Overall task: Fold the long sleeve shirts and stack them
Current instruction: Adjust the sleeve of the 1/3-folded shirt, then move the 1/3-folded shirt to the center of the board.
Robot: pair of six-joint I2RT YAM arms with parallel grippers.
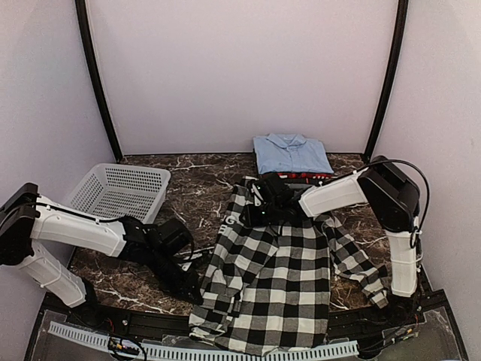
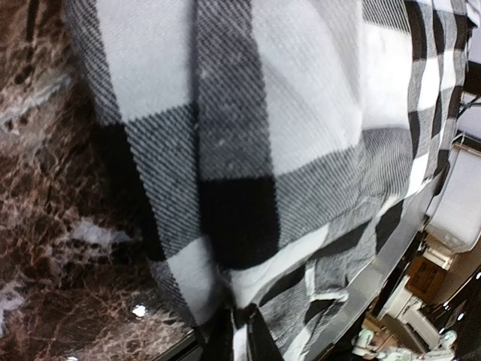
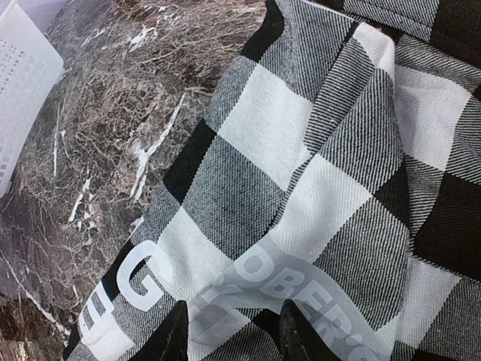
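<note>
The big black-and-white check shirt point(image 1: 278, 286) lies spread open across the middle of the desk point(image 1: 197, 180), rumpled rather than flat. Its lower part spills over the near edge between the two arm bases, and one sleeve trails off toward the near right corner. White lettering point(image 3: 248, 286) runs across the cloth near its far end.

The left claw point(image 1: 194, 289) has its arm stretched in low from the left side and sits at the shirt's left border, close to the near edge. From its wrist view the two dark fingers are drawn together at the bottom of the picture with a strip of check cloth nipped between them, so it looks clamped on the check shirt.

The right claw point(image 3: 234, 331) reaches in from the right to the far end of the same shirt. Its fingers point(image 3: 176, 338) stand apart with the lettered cloth lying between them, and a fold runs up toward the gap. I cannot tell whether they are pressing on that fold or only straddling it.

By the far edge, a little right of centre, the light blue collared shirt point(image 1: 291, 153) lies folded into a neat rectangle. A sliver of the red shirt point(image 1: 310, 177) shows under its near side. A perforated plastic basket point(image 1: 86, 192) stands near the left edge, well apart from the shirts
</note>
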